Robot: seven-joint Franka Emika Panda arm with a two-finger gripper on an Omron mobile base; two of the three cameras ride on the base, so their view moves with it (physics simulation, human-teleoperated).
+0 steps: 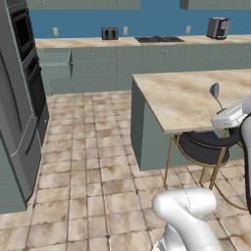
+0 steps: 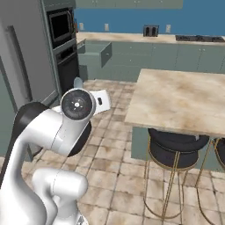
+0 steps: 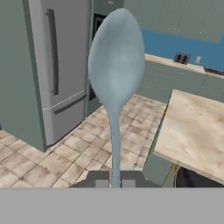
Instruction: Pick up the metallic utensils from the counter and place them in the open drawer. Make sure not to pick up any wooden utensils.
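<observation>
A simulated kitchen with a tan tiled floor and grey-green cabinets. The robot's gripper (image 3: 114, 183) has its two dark fingers clamped together on the thin handle of a pale silver-grey metal spoon (image 3: 116, 65), which stands straight out from the fingertips with its oval bowl farthest from the hand. In the left base view the spoon (image 1: 215, 90) shows above the near right part of the beige marbled counter (image 1: 186, 98), held up in the air beside the arm's white wrist. The open drawer (image 2: 94, 53) juts out from the far row of cabinets, on the left next to the black oven (image 2: 61, 30). A tall grey refrigerator (image 3: 59, 65) stands on the left, and a black-cushioned stool (image 2: 176, 147) sits under the near edge of the counter.
</observation>
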